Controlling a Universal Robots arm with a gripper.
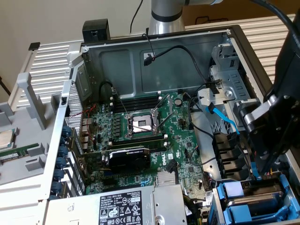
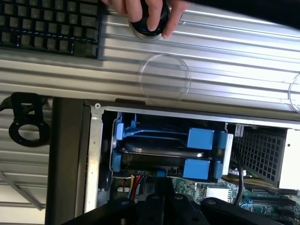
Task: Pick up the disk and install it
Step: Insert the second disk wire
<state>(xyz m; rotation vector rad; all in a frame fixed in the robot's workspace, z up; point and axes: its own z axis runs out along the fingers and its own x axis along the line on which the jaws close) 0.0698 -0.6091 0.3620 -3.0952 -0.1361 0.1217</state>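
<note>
Writing: a white-and-black label with certification marks [image 1: 124, 209] is seen on the grey power supply box; its small print cannot be read. No brand can be made out on the disk.
Disk: the silver-grey drive in its blue plastic rail frame [image 1: 255, 202] [image 2: 161, 143] is seated in the drive cage at the corner of the open computer case [image 1: 154, 56], at the exterior view's lower right.
Long axis: it is laid flat-stacked beside a second blue-railed tray [image 2: 154, 164], with its length along the case's side wall; the blue end tabs are turned towards the motherboard.
Gripper: the black gripper [image 1: 256, 174] [image 2: 159, 199] is held just above the cage, by the blue rails.
Jaws: they are brought together; whether anything is pinched between them cannot be told.
Surroundings: a green motherboard with an open processor socket [image 1: 140, 124] lies in the case; a black keyboard [image 2: 47, 23] and a hand [image 2: 145, 11] on a dark round object are seen on the ribbed metal tabletop [image 2: 225, 51].
</note>
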